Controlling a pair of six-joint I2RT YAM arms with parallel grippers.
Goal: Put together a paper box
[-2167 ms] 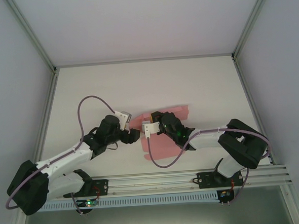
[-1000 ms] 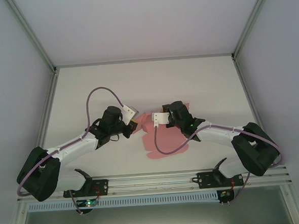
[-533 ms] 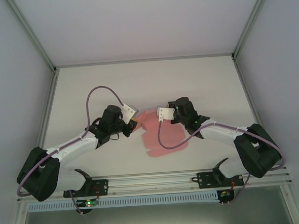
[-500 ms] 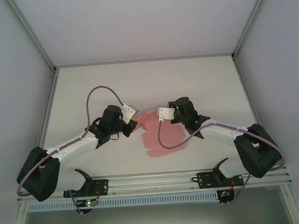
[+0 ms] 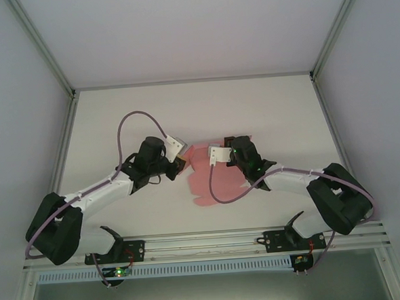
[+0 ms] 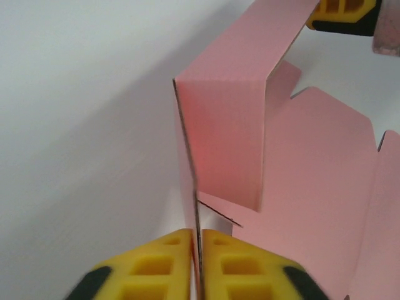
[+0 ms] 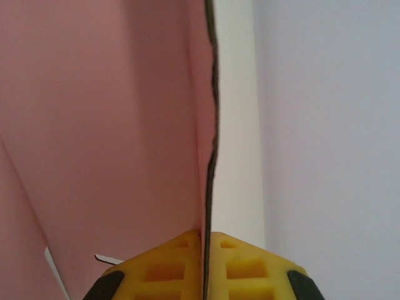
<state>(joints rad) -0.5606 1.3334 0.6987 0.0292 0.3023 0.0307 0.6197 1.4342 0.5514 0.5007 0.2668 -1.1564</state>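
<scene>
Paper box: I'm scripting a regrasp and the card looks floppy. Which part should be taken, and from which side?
Take a raised wall of the paper box at its free edge. Come in edge-on so one finger lands on each face, as the left tool and right tool do. The flat panels lie on the table, which I'd judge leaves no gap to get under.

A robot lab cell (aluminium rail (image 5: 205, 240), plain white table (image 5: 184, 110)).

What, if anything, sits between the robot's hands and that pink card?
Nothing visible. The left hand and the right hand each pinch an upright edge of the paper box.
</scene>
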